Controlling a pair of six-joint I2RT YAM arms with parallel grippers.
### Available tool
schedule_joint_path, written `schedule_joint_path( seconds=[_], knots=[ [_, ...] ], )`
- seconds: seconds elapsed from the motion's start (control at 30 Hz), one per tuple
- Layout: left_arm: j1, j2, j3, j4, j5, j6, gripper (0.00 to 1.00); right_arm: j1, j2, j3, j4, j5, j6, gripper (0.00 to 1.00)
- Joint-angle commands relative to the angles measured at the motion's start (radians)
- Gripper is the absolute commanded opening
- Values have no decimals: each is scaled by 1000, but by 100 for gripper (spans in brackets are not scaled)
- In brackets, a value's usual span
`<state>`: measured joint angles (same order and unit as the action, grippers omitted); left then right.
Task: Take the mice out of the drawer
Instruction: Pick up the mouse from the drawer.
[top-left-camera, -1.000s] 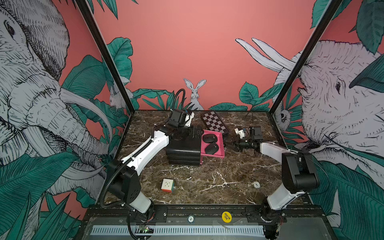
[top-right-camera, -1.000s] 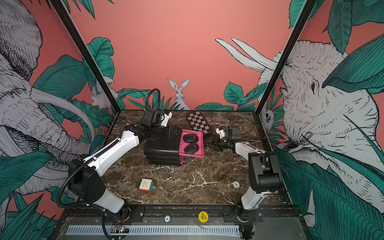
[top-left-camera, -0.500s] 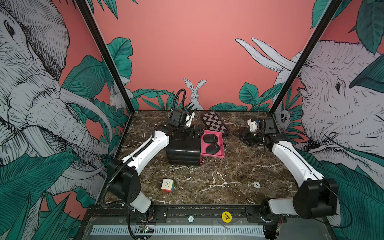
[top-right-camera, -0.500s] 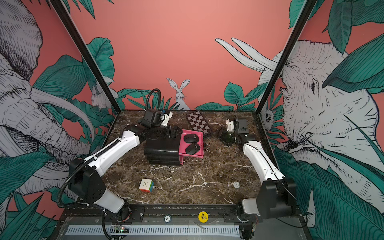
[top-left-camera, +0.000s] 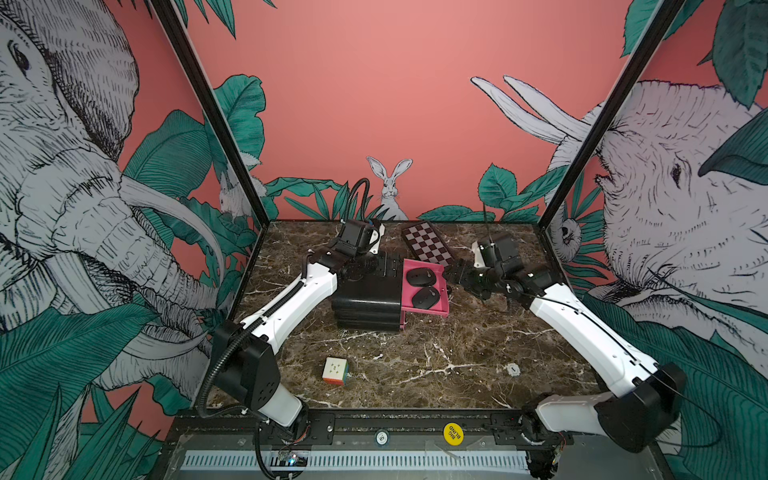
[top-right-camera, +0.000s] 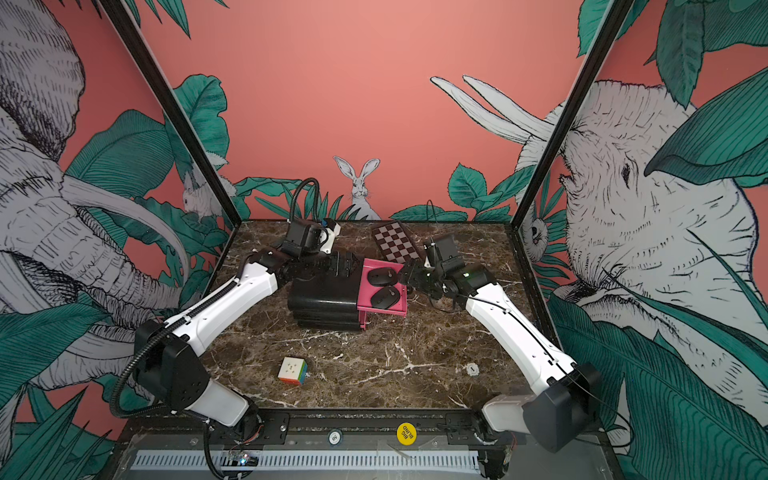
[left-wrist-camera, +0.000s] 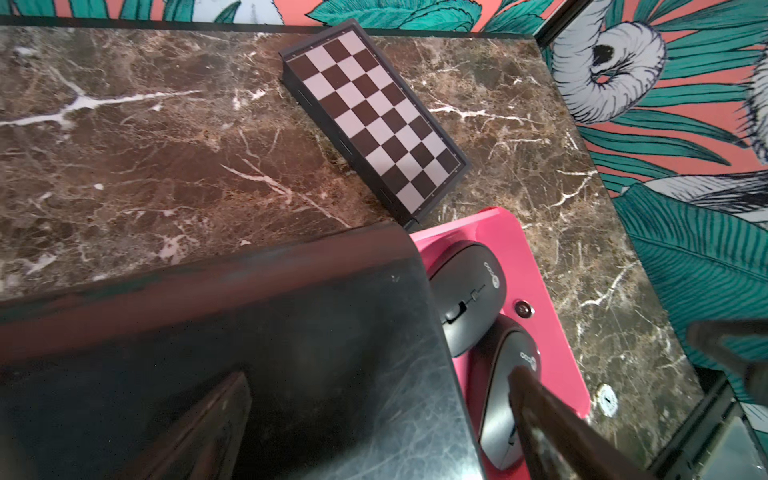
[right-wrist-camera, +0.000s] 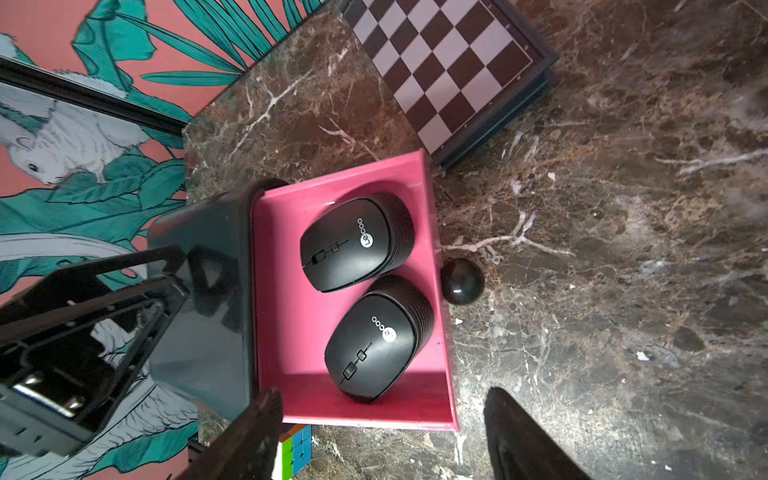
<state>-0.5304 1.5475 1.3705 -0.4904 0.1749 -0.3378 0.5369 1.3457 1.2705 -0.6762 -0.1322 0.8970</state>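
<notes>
Two black mice (right-wrist-camera: 357, 243) in pink drawer (right-wrist-camera: 291, 399), right gripper (right-wrist-camera: 382, 399) beside drawer, wide and empty, left gripper (left-wrist-camera: 376, 374) spread atop drawer's cabinet (top-left-camera: 365, 295)

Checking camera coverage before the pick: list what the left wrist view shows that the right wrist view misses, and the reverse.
Left wrist only: the white disc on the table. Right wrist only: the puzzle cube and the drawer's black knob. Both: the chessboard, the pink drawer and the two black mice in it, though the cabinet top covers part of them in the left wrist view.
</notes>
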Motion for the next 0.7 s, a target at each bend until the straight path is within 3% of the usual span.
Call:
schedule_joint_path(
  seconds=[0.0,0.37,0.67],
  knots=[
    [2,-23,-26,-45,-26,47,99,46,27,22,-33,136,102,76],
    [8,-64,-85,-21,64,134,99,164,238,174,-77,207,263,82],
    [7,-108,-155,27,51,149,99,203,290,204,-154,290,391,83]
  ],
)
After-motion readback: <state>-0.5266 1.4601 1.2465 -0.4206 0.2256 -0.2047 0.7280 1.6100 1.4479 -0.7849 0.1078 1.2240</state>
